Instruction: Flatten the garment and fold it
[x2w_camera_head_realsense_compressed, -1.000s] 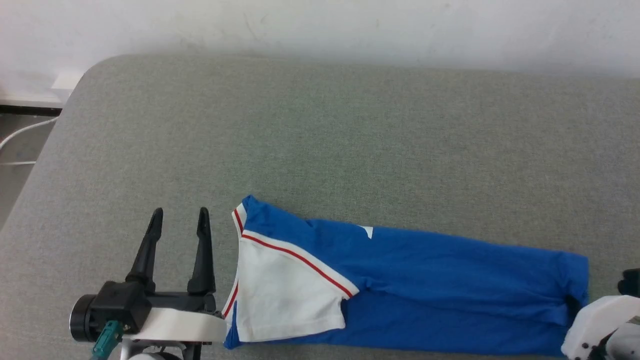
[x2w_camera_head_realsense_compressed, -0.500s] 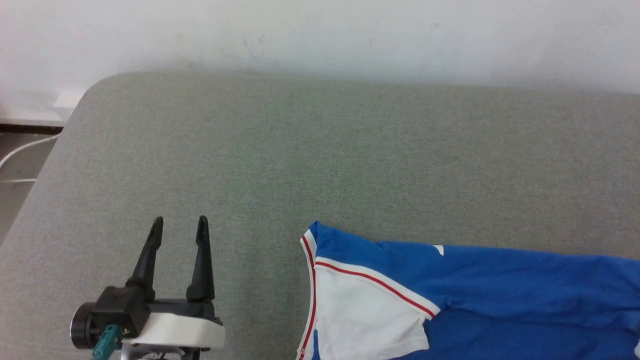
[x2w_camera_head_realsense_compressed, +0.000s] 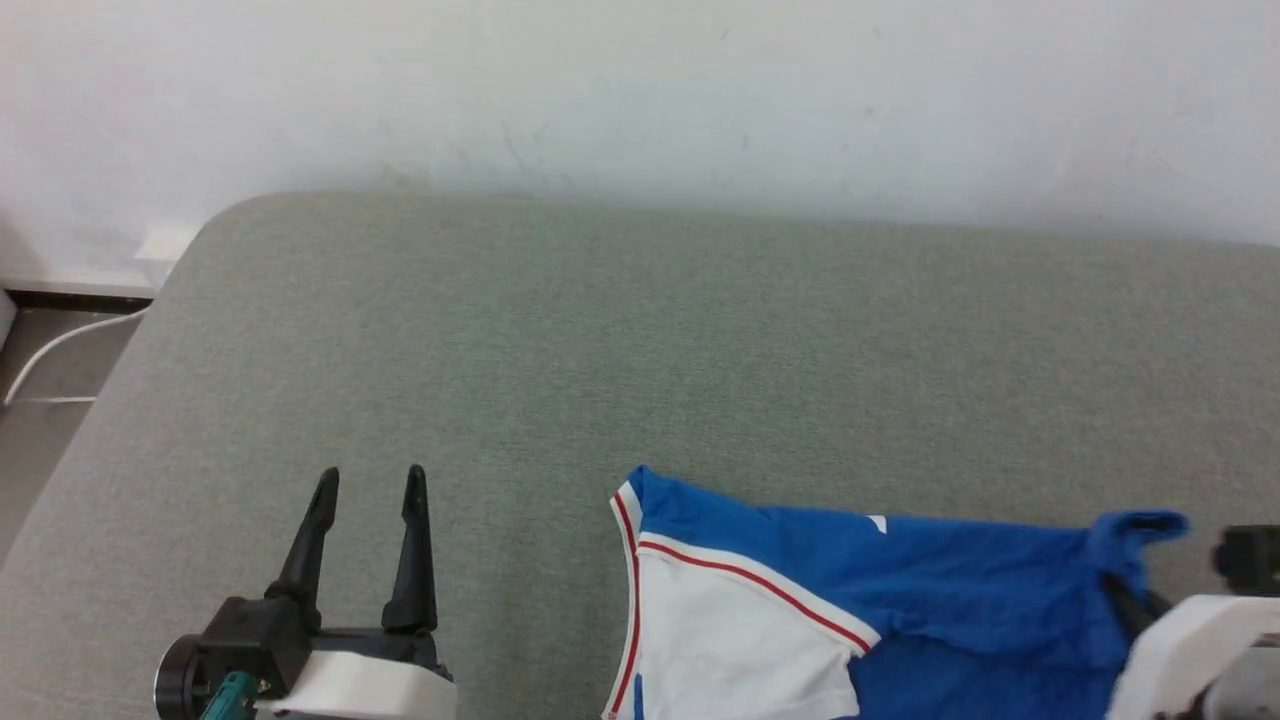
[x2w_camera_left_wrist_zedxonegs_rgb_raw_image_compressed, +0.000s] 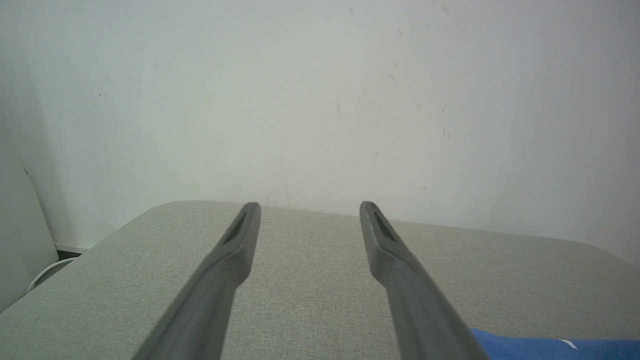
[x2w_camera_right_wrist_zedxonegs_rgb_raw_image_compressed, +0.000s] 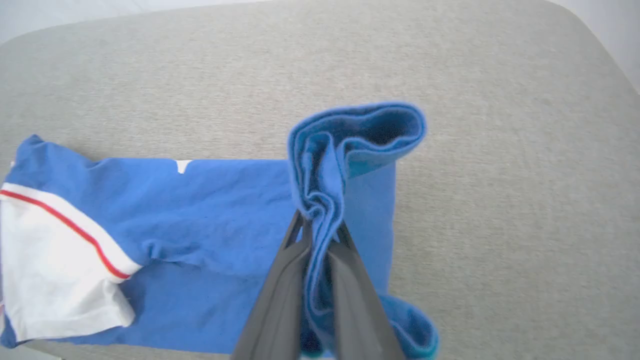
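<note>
The garment (x2w_camera_head_realsense_compressed: 900, 590), bright blue, lies as a long narrow band on the near part of the desk (x2w_camera_head_realsense_compressed: 600, 330), toward the robot's right. Its white sleeve (x2w_camera_head_realsense_compressed: 730, 640), edged by a red stripe (x2w_camera_head_realsense_compressed: 760, 590), lies flat on top at the end toward the robot's left. The opposite end is gathered and raised off the surface: in the right wrist view a bunched fold of blue cloth (x2w_camera_right_wrist_zedxonegs_rgb_raw_image_compressed: 350, 135) curls up above the flat layers of the garment (x2w_camera_right_wrist_zedxonegs_rgb_raw_image_compressed: 210, 215), with the sleeve (x2w_camera_right_wrist_zedxonegs_rgb_raw_image_compressed: 55, 270) at that view's left. The right end effector (x2w_camera_right_wrist_zedxonegs_rgb_raw_image_compressed: 320, 225) is clamped on this bunch, its two dark fingers pressed close with the fabric pinched between them; the head view shows it (x2w_camera_head_realsense_compressed: 1125, 590) at the garment's right end, ahead of a pale forearm. The left end effector (x2w_camera_head_realsense_compressed: 371, 474) hovers well apart from the garment, near the desk's front left, with its jaws spread wide and nothing between its fingers (x2w_camera_left_wrist_zedxonegs_rgb_raw_image_compressed: 225, 270). The desk is covered in grey fabric with rounded corners and stands against a white wall (x2w_camera_head_realsense_compressed: 640, 90). A white cable (x2w_camera_head_realsense_compressed: 60, 340) runs past its left edge.
</note>
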